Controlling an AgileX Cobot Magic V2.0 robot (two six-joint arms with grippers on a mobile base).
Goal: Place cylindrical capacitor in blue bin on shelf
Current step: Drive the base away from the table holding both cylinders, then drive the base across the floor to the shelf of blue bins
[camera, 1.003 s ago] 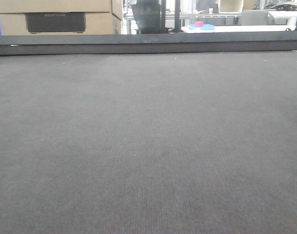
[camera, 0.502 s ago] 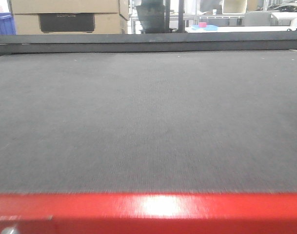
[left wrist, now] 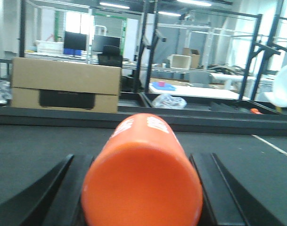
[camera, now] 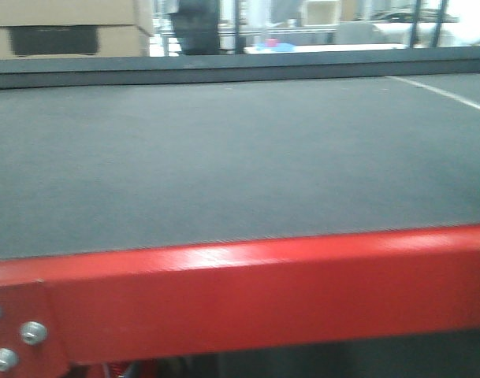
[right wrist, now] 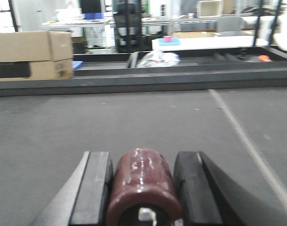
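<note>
Right hand (right wrist: 143, 162) around one cylindrical capacitor (right wrist: 142, 188)

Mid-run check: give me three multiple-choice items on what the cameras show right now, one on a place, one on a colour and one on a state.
1. In the front view, where does the red painted metal table frame run?
A. along the top
B. along the bottom
C. down the middle

2. What colour is the smooth cylinder in the left gripper?
A. blue
B. green
C. orange

3. How is the right gripper?
A. shut on the dark brown cylindrical capacitor
B. wide open and empty
C. out of view

Answers:
1 B: the frame spans the lower edge, below the grey mat.
2 C: it fills the left wrist view in bright orange.
3 A: the gripper sits tight against both sides of the capacitor.
</note>
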